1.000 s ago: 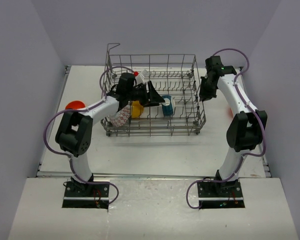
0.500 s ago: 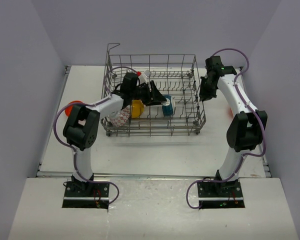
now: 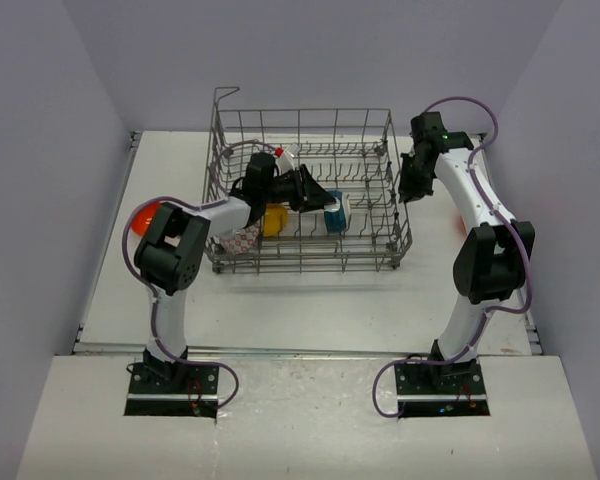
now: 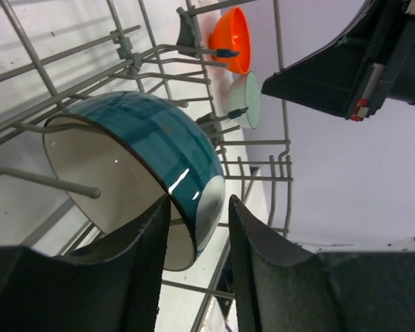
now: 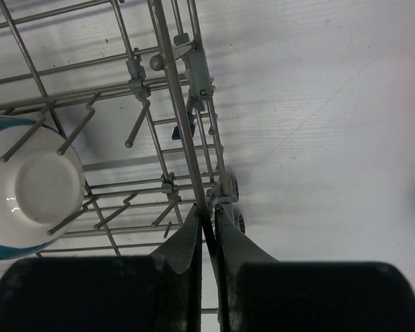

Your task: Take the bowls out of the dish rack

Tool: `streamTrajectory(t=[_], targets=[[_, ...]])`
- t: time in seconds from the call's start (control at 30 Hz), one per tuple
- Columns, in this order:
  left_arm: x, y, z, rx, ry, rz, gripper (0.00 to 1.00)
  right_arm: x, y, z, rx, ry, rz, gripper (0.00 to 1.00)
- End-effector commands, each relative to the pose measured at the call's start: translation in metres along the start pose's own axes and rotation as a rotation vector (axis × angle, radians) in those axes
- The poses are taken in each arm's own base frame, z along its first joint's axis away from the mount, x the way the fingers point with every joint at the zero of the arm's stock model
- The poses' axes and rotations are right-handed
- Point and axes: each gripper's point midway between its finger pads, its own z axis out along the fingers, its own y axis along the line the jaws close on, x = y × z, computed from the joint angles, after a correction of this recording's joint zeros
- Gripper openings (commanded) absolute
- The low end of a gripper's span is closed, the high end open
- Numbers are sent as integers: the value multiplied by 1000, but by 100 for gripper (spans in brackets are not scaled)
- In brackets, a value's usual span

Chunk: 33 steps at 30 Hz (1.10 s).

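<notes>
Inside the dish rack (image 3: 300,262), centre-right: left gripper (image 4: 198,207) straddles the teal bowl (image 4: 145,138) at its rim, one finger in, one out. Can't tell if it's pinching. Step: grasp. Next, I'd say: close firmly, lift straight up clear of the tines. Bowl is glossy, white inside, propped on edge. Right gripper (image 5: 206,221) is clamped on the rack's right wall wire.

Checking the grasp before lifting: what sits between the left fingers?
The rim of the teal bowl, one finger inside, one outside; the left wrist view shows it.
</notes>
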Motion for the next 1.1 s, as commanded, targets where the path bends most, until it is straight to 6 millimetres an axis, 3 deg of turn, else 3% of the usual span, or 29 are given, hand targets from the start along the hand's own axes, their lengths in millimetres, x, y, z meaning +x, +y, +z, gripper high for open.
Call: streamTrajectory(t=[0.0, 0.27, 0.5, 0.53, 0.57, 0.63, 0.7, 0.87, 1.07], targets=[[-2, -13, 1, 103, -12, 14, 39, -9, -3, 4, 14, -24, 58, 0], [6, -11, 1, 163, -3, -40, 34, -9, -2, 5, 16, -20, 59, 0], [14, 4, 3, 140, 23, -73, 32, -10, -5, 3, 26, -25, 62, 0], [14, 4, 3, 141, 22, -72, 30, -9, -5, 4, 30, -20, 62, 0], [16, 6, 4, 151, 30, -77, 17, -6, -6, 6, 34, -11, 62, 0], [17, 5, 4, 163, 33, -79, 13, -6, -6, 6, 31, -10, 66, 0], [14, 4, 3, 173, 31, -80, 0, -3, -6, 9, 33, -1, 71, 0], [9, 0, -3, 244, 20, -94, 0, 0, -6, 17, 45, 18, 93, 0], [-12, -17, -23, 371, -24, -106, 0, -7, -10, 16, 67, 10, 95, 0]])
